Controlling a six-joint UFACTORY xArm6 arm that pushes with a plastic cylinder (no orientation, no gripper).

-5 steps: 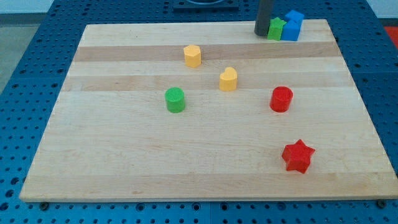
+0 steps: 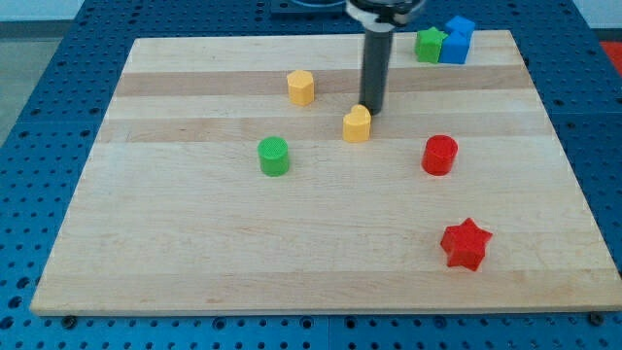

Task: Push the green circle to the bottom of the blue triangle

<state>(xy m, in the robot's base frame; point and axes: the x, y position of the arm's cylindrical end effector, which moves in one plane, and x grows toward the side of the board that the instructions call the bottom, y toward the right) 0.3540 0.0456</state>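
Observation:
The green circle (image 2: 274, 156) stands left of the board's middle. Two blue blocks (image 2: 457, 40) sit at the board's top right corner, packed together, with a second green block (image 2: 430, 45) touching their left side; I cannot tell which blue block is the triangle. My tip (image 2: 372, 108) is on the board just above and right of a yellow block (image 2: 357, 123), about a hundred pixels right of the green circle and well below and left of the blue blocks.
Another yellow block (image 2: 301, 87) lies above the green circle. A red circle (image 2: 439, 155) stands at the right of the middle. A red star (image 2: 466, 244) lies at the lower right. The wooden board (image 2: 194, 253) rests on a blue perforated table.
My tip has moved from beside the green block at the top right corner down and left to the yellow block near the middle. No block has visibly moved.

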